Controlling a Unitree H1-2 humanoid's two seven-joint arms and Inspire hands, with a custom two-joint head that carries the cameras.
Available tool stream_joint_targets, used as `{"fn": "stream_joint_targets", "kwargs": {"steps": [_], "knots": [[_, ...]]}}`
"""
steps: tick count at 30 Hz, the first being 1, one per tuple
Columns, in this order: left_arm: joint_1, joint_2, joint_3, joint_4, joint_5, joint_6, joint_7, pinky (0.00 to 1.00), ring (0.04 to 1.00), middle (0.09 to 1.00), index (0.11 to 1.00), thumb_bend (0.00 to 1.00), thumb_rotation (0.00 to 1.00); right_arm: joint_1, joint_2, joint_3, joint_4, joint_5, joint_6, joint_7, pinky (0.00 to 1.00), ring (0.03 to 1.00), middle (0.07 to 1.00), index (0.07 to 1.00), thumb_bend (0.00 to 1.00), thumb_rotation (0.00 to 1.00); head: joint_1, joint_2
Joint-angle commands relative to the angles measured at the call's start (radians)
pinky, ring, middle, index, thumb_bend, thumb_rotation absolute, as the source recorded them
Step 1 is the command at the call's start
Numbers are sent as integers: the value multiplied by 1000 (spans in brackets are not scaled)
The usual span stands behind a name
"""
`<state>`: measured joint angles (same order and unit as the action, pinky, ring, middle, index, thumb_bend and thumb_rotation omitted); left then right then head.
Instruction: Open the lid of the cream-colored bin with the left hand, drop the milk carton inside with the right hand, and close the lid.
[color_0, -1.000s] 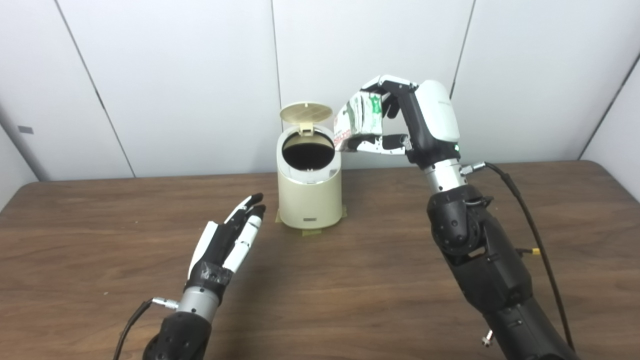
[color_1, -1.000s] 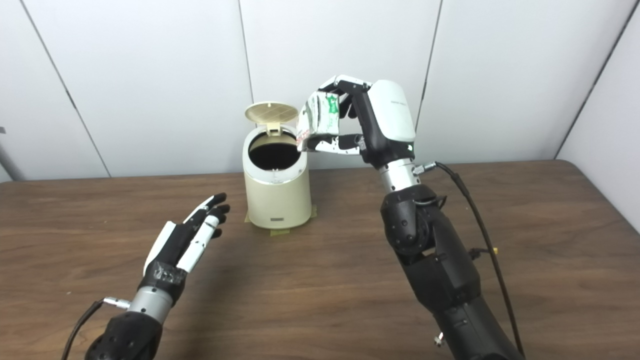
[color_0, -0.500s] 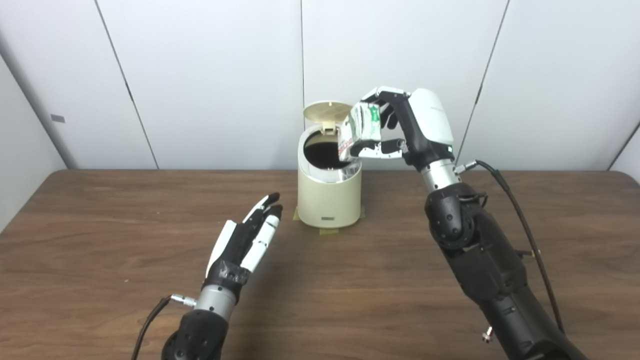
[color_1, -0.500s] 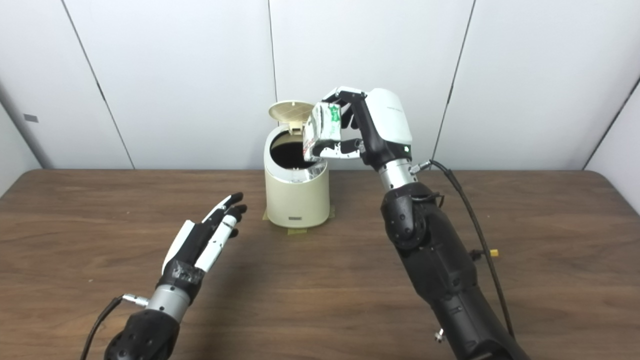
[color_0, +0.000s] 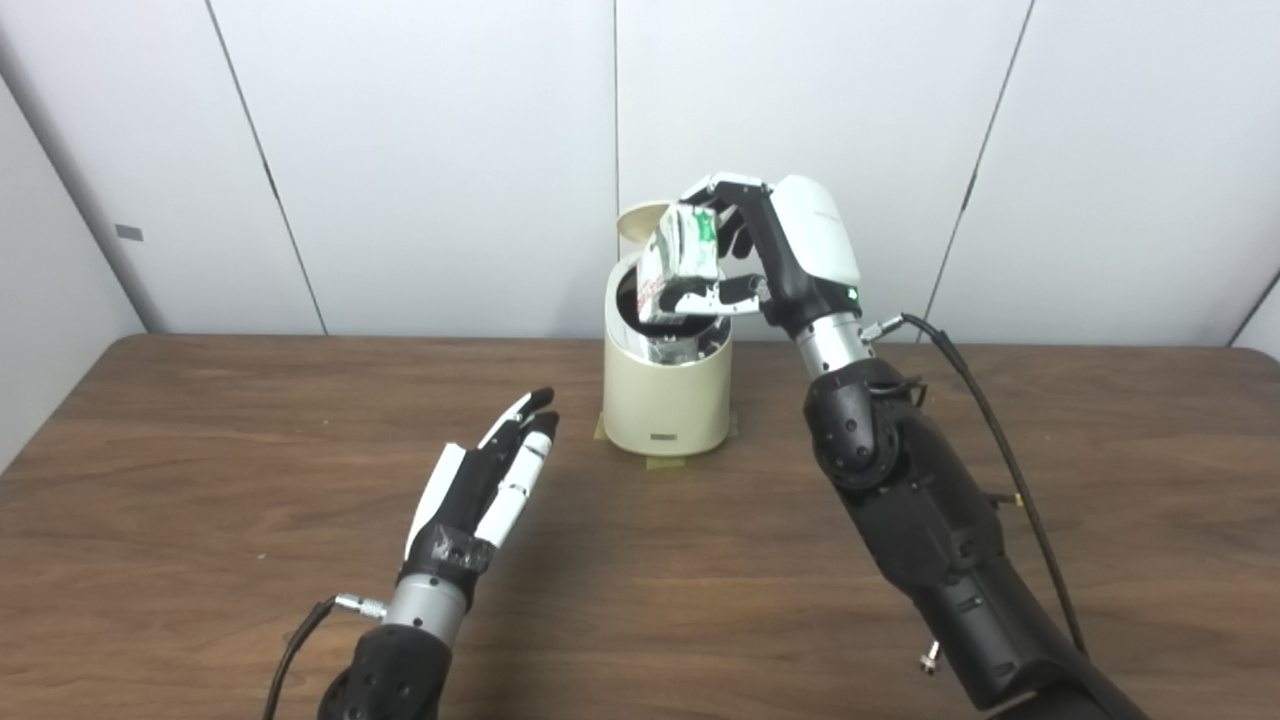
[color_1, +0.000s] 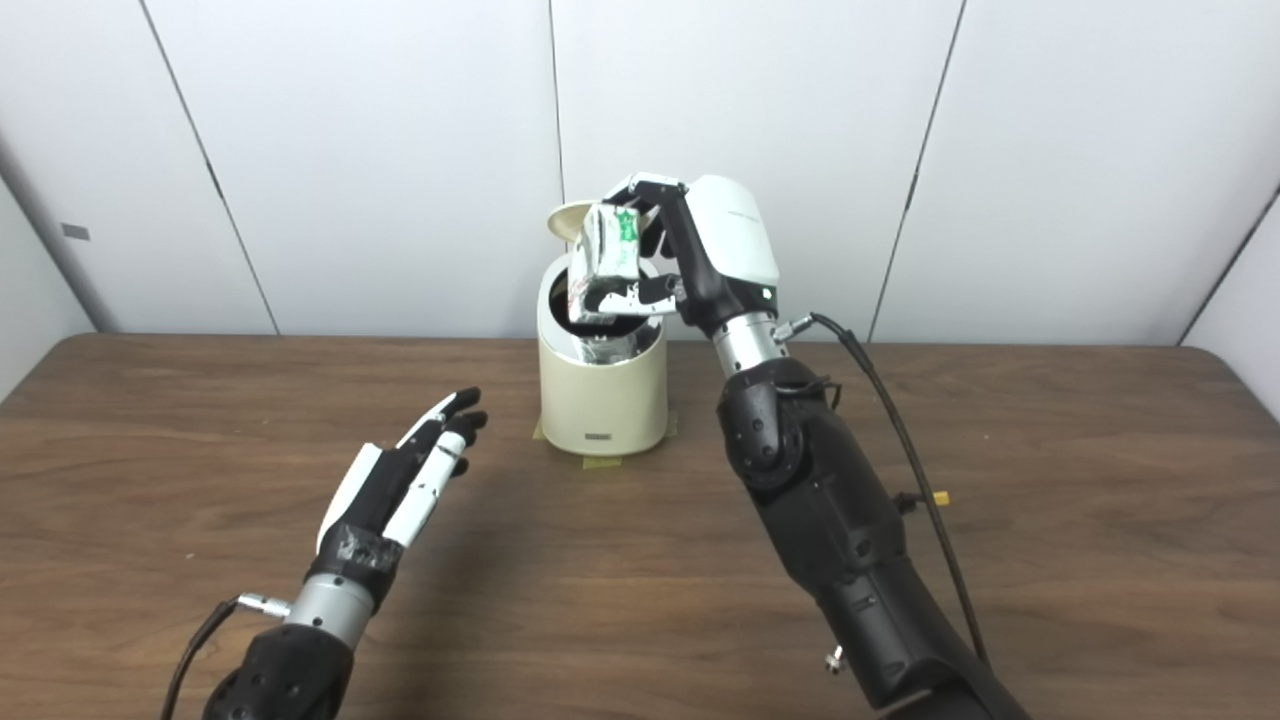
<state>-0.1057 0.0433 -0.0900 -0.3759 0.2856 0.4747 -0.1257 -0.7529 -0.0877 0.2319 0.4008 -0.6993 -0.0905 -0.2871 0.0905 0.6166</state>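
Holding the small white-and-green milk carton (color_0: 682, 262) pinched between fingers and thumb, our right hand (color_0: 765, 265) hangs directly over the mouth of the cream-coloured cylindrical plastic bin (color_0: 667, 395). The carton tilts, its long axis sloping down toward the opening just below, so we judge a simple release should drop it in. The round lid (color_1: 565, 220) stands open behind. Our left hand (color_0: 490, 485) is held open above the brown wooden surface (color_0: 200, 520), nearer us. Carton print is unreadable.

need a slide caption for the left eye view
Right hand holds the milk carton over the open bin; left hand waits open.
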Motion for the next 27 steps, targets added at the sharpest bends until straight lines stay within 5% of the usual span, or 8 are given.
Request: {"fn": "stream_joint_targets", "kwargs": {"steps": [1, 16, 20, 22, 24, 27], "knots": [[-28, -2, 0, -28, 5, -9, 9, 897, 923, 903, 944, 370, 935, -79, -1, -8, -20, -7, -11, -45, 315, 393, 511, 534, 493, 0, 0, 0], [-10, -13, 17, -52, -8, -6, -2, 874, 918, 903, 946, 367, 923, -51, -11, -9, -17, -7, -14, -59, 316, 397, 516, 528, 494, 0, -10, 21], [-9, -21, 24, -53, -7, -5, -8, 895, 925, 905, 944, 371, 924, -39, -14, 1, -33, -35, 42, -33, 421, 402, 514, 543, 509, 0, -15, 20], [-8, -21, 22, -55, 4, -5, -11, 906, 928, 903, 941, 368, 937, -35, -20, 12, -44, -48, 70, -6, 421, 524, 661, 637, 879, 88, -24, 23], [-6, -22, 21, -55, 11, -5, -14, 897, 928, 905, 944, 362, 938, -31, -22, 18, -53, -44, 96, 26, 519, 663, 756, 685, 970, 138, -29, 23], [-4, -26, 24, -53, 24, -6, -21, 891, 926, 907, 961, 371, 929, -29, -23, 22, -61, -36, 114, 47, 586, 749, 816, 727, 992, 167, -29, 23]]}}
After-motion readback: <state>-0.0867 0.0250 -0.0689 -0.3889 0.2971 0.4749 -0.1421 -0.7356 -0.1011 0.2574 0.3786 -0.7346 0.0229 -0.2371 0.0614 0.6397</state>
